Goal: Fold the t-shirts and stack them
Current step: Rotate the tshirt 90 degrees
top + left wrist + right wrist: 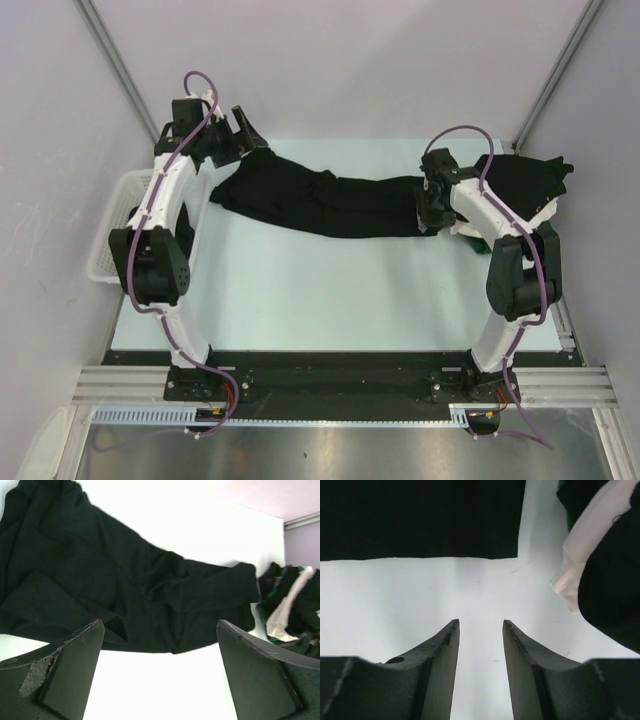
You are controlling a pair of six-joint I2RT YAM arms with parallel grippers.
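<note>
Black shirt (320, 205) lay stretched across the far side of the surface (300, 290), between both arms. Left pincer (160, 630) was spread wide, right pincer (480, 625) parted, both holding nothing.

Top view: we look down from behind the arm bases (200, 385), far, whole table (300, 300) in frame. Left wrist: high, slanting across the black shirt (125, 590). Right wrist: close, almost straight down. We find that shirt in all three.
</note>
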